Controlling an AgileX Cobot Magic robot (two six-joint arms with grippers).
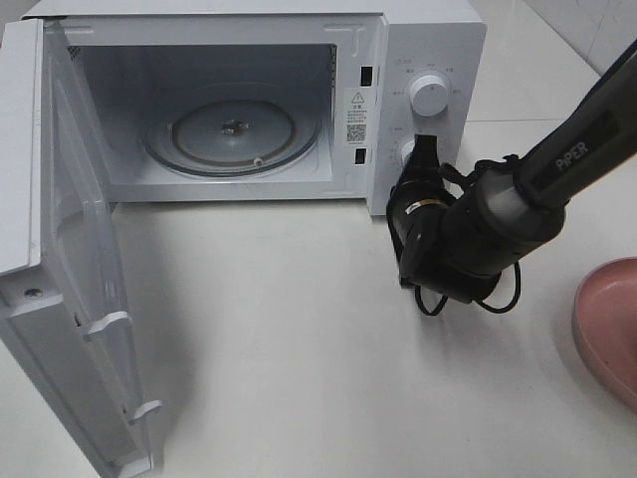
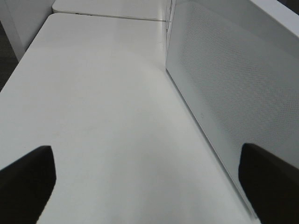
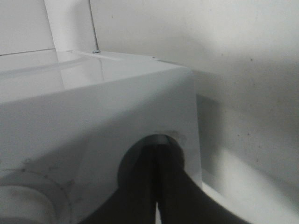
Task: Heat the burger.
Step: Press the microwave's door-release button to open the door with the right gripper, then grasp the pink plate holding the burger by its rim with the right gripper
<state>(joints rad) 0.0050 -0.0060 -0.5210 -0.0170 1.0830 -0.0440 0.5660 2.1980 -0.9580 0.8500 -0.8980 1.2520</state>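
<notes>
**At the microwave (image 1: 458, 60) panel: right gripper (image 1: 423, 149) shut, empty**

Its jaws are pinched together, tips right by the lower knob (image 1: 406, 151). The door (image 1: 70, 299) hangs wide open. The left gripper (image 2: 147, 154) is spread wide over the table (image 2: 103, 93) beside that door, gripping nothing. A plate (image 1: 607, 319) pokes in far right. The burger's not in any view, so can't tell where it is.

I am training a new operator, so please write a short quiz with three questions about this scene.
1. True or false: the door of the microwave is shut.
2. The right tool at the control panel is: A) open B) shut.
3. Fill in: the glass turntable carries ___.
Key: 1 false; 2 B; 3 nothing.
</notes>
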